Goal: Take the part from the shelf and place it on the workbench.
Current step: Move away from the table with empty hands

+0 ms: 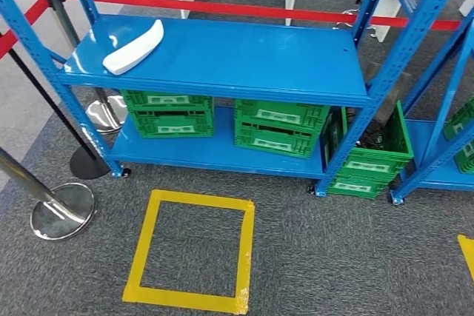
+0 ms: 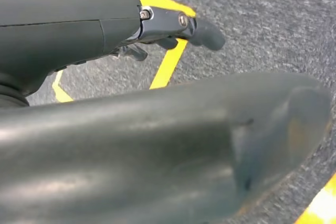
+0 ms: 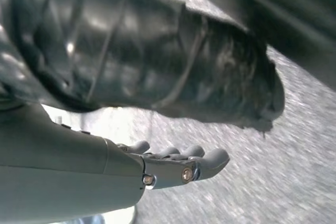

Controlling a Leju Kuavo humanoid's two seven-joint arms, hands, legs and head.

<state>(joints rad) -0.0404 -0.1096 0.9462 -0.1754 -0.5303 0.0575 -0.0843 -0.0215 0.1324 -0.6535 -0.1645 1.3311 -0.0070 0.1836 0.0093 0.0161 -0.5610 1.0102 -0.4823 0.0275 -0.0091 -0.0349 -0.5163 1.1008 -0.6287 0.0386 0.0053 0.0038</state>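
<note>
Head view: white part (image 1: pixel 134 47) on shelf (image 1: pixel 235 57), ten o'clock — untaken.
Left hand (image 2: pixel 174 30): fingers extended, holding nothing.
Right hand (image 3: pixel 178 163): fingers extended, holding nothing.
Left to do: grasp, carry, place — all of it.

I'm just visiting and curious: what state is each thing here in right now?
White part: lying flat on the blue shelf's top level, untouched.
Green crates: stowed on the lower level.
Left robot hand: empty, hanging over the carpet.
Right robot hand: empty, fingers stretched out.
</note>
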